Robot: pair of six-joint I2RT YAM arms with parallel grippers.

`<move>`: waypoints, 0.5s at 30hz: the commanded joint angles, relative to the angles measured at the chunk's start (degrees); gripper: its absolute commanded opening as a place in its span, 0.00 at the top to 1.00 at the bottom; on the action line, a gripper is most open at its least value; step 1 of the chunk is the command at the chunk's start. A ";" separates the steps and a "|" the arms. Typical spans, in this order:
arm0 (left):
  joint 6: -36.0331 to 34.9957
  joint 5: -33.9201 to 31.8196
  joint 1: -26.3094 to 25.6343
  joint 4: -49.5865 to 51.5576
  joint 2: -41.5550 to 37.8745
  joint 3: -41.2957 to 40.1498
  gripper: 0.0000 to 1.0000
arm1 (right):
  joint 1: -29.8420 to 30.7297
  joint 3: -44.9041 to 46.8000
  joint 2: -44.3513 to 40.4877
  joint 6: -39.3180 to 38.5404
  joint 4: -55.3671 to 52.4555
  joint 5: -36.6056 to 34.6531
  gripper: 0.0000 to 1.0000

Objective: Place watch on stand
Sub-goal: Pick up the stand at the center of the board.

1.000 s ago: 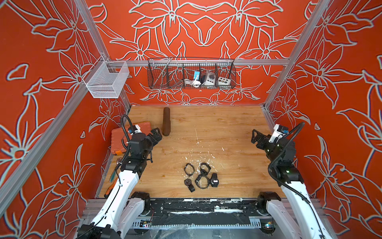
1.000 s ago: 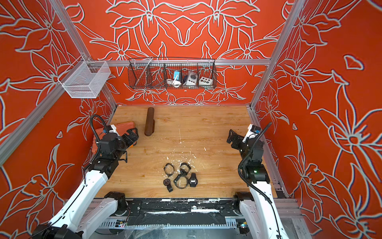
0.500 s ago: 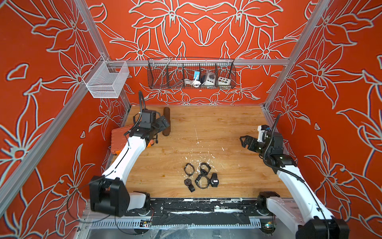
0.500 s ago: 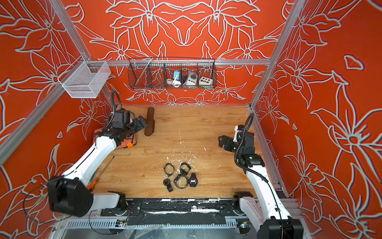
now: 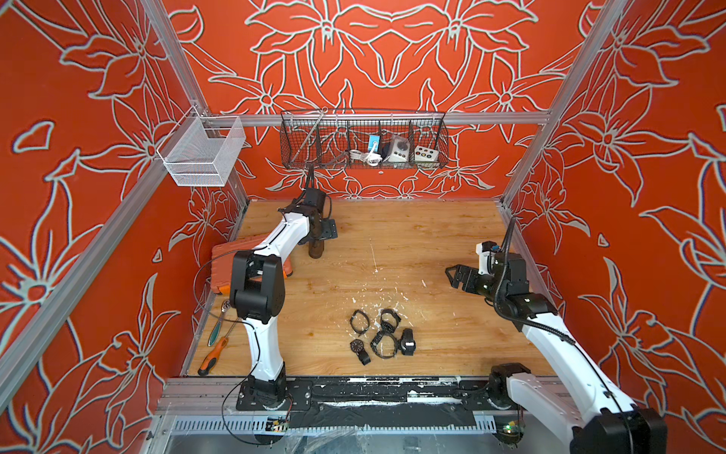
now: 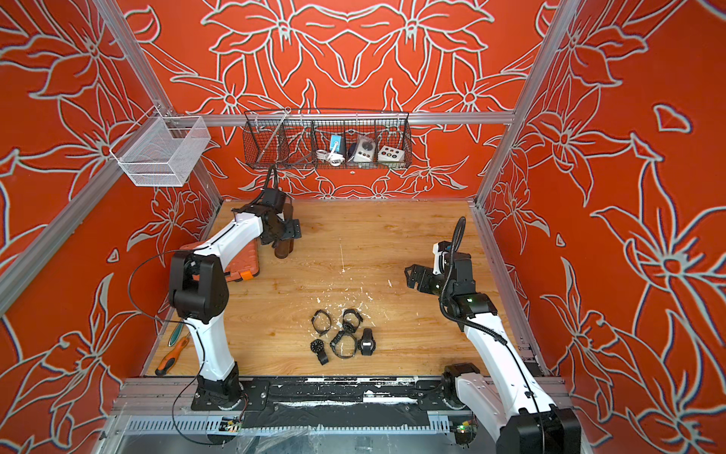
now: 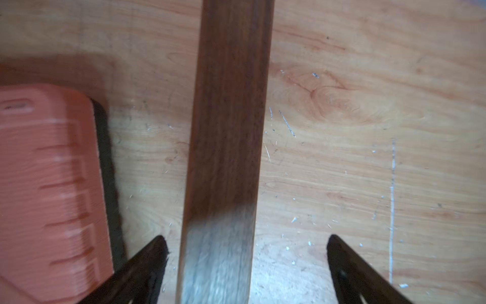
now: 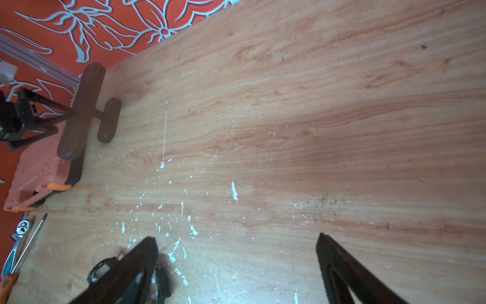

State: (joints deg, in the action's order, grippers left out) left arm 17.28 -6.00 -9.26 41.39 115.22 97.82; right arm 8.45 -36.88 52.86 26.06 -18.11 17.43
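The stand, a long brown wooden bar on a small dark base, stands at the far left of the table. My left gripper hangs over it, open. In the left wrist view the bar runs between the two fingertips, nearer one of them, with gaps on both sides. Several black watches lie in a cluster near the front middle. My right gripper is open and empty over bare wood, right of the watches.
An orange tool case lies just left of the stand. A screwdriver and a ratchet wrench lie along the left edge. A black wire basket and a white mesh basket hang on the walls.
My left arm has stretched out to the back left, and its gripper has come over the stand's bar. My right gripper has moved inward and a little toward the front.
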 commanded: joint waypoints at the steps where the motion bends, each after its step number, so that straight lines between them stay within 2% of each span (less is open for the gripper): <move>1: -4.56 -5.17 -1.72 8.25 4.71 6.44 0.11 | 0.59 0.77 -0.04 -0.44 -0.61 -0.03 0.03; 6: -6.02 -9.10 -1.99 11.96 10.08 13.27 0.17 | 0.65 1.19 -0.27 -0.75 -0.90 -0.34 0.04; 15: -7.55 -9.20 -1.99 13.28 14.15 17.60 0.33 | 0.67 0.93 0.21 -1.02 -1.54 -0.22 0.07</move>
State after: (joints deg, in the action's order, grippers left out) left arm 11.16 -14.11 -11.25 52.07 127.85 114.34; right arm 8.69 -36.51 52.88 25.69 -18.17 17.45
